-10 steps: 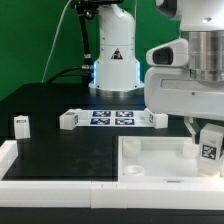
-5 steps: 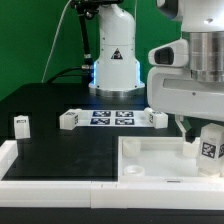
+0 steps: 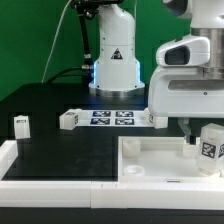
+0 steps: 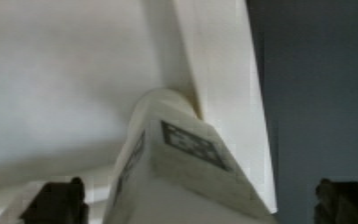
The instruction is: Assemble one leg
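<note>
One black table point(image 3: 60, 150), bordered at the near edge by a low white rim point(image 3: 50, 170). One large flat white panel point(image 3: 150, 158) at the exterior view's right, with a round socket point(image 3: 133, 170) near its front corner. One leg point(image 3: 208, 148), a chunky white block with a black-and-white tag on its face, standing on the panel at the far right of the exterior view; the wrist view shows it point(image 4: 185, 160) from above, tag visible, rising between the two dark fingertips point(image 4: 59, 198). One claw point(image 3: 193, 128), jaws spread wide, both tips clear of the leg's sides, nothing held. One marker board point(image 3: 110, 118) lying flat mid-table, with a small white block point(image 3: 68, 120) at one end and another point(image 3: 146, 118) at the other. One further tagged white block point(image 3: 21, 125) well apart at the exterior view's left. One white robot base point(image 3: 113, 50) behind, before a green backdrop.
</note>
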`<state>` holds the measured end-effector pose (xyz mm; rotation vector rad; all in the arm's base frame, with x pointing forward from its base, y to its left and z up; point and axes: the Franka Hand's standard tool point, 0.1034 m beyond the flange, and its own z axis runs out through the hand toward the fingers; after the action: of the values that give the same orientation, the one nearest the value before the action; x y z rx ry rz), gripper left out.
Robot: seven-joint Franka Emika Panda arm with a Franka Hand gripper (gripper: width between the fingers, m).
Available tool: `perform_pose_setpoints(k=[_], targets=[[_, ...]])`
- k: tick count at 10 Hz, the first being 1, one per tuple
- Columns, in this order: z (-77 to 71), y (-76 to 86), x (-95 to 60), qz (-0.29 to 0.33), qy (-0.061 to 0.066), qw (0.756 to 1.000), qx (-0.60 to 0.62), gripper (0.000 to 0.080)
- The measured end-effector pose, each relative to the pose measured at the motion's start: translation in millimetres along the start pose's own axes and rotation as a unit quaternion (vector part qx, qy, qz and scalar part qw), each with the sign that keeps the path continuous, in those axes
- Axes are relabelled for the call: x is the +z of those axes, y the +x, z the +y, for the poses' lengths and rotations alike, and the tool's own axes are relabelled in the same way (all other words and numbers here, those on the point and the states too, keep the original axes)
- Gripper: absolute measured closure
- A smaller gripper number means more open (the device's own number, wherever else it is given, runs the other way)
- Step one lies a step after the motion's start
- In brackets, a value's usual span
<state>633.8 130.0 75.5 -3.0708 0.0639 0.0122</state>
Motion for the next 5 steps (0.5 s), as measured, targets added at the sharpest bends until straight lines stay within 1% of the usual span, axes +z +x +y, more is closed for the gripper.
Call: perform_pose_setpoints(k=[1, 3, 5], targets=[[0.6, 0.2, 0.0, 0.000, -0.001, 0.998, -0.057, 0.0150], [1.3, 0.1, 0.5, 0.000, -0.002, 0.987, -0.162, 0.0150], [2.7, 0.1, 0.9, -0.001, -0.007, 0.965, -0.264, 0.0150]])
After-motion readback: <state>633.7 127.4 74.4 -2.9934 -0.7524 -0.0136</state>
